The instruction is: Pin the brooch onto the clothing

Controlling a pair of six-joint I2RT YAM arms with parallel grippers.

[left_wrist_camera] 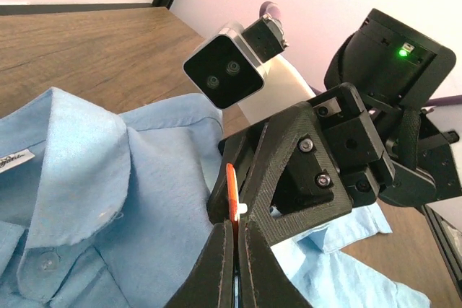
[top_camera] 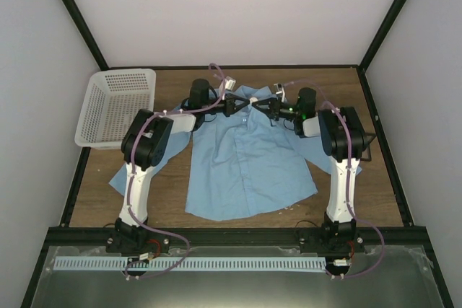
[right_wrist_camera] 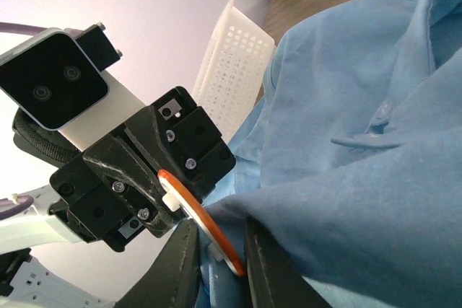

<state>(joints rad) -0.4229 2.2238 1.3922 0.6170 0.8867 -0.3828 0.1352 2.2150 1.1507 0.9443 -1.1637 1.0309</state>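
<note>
The brooch (left_wrist_camera: 231, 191) stands edge-on above the shirt (top_camera: 245, 164), just off the collar (left_wrist_camera: 79, 156), at the far middle of the table (top_camera: 361, 192). The left gripper (left_wrist_camera: 235, 239) is clamped on its lower rim, fingers pressed together, so the orange disc rises from between them. A small white stub sticks out from one face.

The right gripper (right_wrist_camera: 220, 239) meets it head-on from the other side. Its fingers stand a little apart, with a fold of blue cloth and the disc's rim in the gap. I cannot tell whether they pinch the cloth or only flank it. The two grippers are nearly nose to nose, with almost no space between them.

The shirt lies flat, front up, collar toward the back wall and hem toward the arm bases. Its hem stops short of the near edge. One sleeve runs out under the left arm and ends close to the left edge.

Bare wood shows to the right of the shirt, and in a narrow strip between the collar and the back wall. The basket (top_camera: 115, 106) fills the far left corner, against the left edge and well apart from the grippers. A small black frame (top_camera: 369, 138) shows by the right edge, just behind the right arm.
</note>
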